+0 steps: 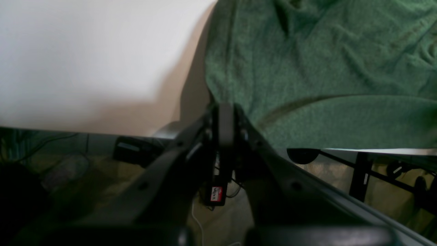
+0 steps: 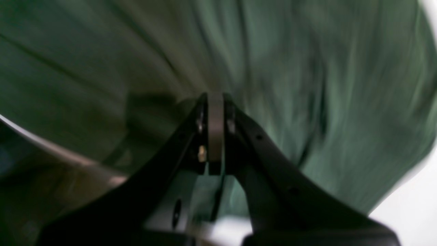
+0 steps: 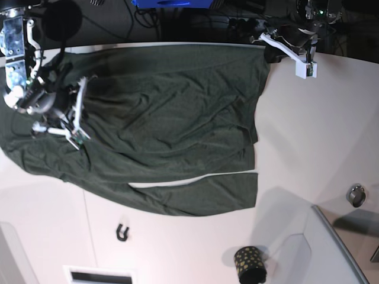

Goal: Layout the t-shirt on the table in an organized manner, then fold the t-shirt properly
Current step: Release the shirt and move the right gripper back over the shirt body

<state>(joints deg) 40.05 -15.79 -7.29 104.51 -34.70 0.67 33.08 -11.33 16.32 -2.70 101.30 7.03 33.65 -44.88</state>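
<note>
The dark green t-shirt [image 3: 166, 118] lies spread and wrinkled across the white table [image 3: 308, 130], with one edge along the table's far edge. My left gripper [image 3: 269, 52] is at the shirt's far right corner. In the left wrist view its jaws are together [image 1: 225, 112] at the edge of the shirt [image 1: 324, 68], over the table's rim [image 1: 85, 51]. My right gripper [image 3: 66, 80] is over the shirt's left part. In the blurred right wrist view it [image 2: 215, 102] is shut and empty above the cloth [image 2: 307, 85], with its shadow apart from its tip.
A black gold-dotted cup [image 3: 250, 264] stands at the front. A grey raised panel [image 3: 337, 248] fills the front right corner, with a round metal fitting [image 3: 356, 195] beside it. A small black hook [image 3: 122, 232] and a slot [image 3: 98, 275] lie front left.
</note>
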